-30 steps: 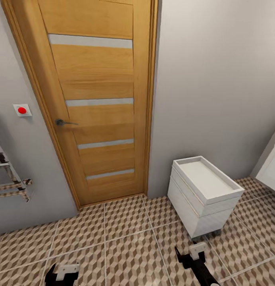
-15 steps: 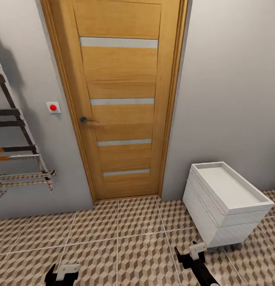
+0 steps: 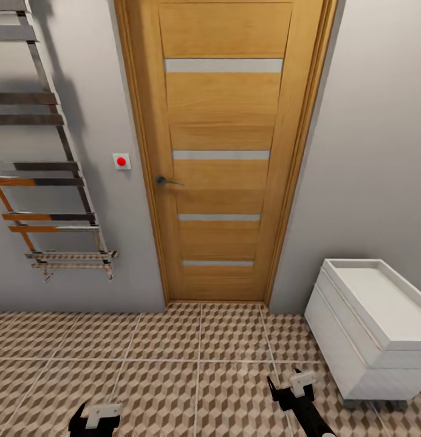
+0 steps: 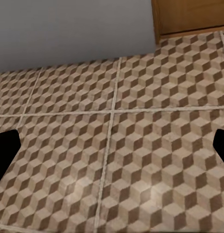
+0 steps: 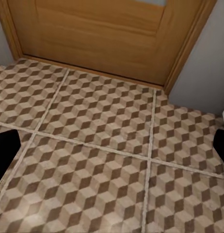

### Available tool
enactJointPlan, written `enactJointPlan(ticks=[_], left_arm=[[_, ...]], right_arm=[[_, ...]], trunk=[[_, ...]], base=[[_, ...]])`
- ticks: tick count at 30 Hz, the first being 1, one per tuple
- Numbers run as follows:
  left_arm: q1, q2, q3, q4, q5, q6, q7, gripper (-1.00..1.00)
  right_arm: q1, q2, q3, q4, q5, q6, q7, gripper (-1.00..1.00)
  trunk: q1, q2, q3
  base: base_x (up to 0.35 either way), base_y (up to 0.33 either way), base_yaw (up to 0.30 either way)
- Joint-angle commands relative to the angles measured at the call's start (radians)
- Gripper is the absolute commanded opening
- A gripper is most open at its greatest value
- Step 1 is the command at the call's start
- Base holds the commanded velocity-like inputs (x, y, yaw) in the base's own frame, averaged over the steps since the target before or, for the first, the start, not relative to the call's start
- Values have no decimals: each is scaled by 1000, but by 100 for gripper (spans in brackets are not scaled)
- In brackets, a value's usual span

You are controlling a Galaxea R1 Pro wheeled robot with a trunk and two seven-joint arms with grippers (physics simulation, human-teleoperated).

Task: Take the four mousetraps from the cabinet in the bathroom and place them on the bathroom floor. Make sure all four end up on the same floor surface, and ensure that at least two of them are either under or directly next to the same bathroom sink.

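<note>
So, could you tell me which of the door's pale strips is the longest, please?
The top strip on the door; each one below it is shorter.

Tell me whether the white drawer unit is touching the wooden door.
Apart. The head view shows a strip of grey wall and the door's frame between the white drawer unit and the wooden door.

Your head cam looks down from up high, straight at the tall orange-brown wooden door [image 3: 222, 152] and the cube-patterned brown and beige tiled floor [image 3: 174, 358] below it. Both your wrist cams sit low and close to that same floor [image 4: 112, 145], tilted forward. The right one [image 5: 102, 141] faces the door's bottom edge [image 5: 102, 39], while the left catches just a corner of the door frame [image 4: 189, 19] beside the plain grey wall [image 4: 73, 29].
</note>
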Motion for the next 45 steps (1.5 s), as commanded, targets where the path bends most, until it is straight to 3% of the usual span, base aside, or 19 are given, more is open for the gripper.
enactJointPlan(ticks=[1,45], left_arm=[[-1,-1,-8,3,3,-4,4,100],[-1,-1,-8,3,3,-4,9,100]], right_arm=[[0,-1,7,0,-3,-3,0,100],[0,-2,7,0,-3,-3,0,100]], trunk=[[0,-1,-1],[0,-1,-1]], base=[[0,0,289],[0,0,290]])
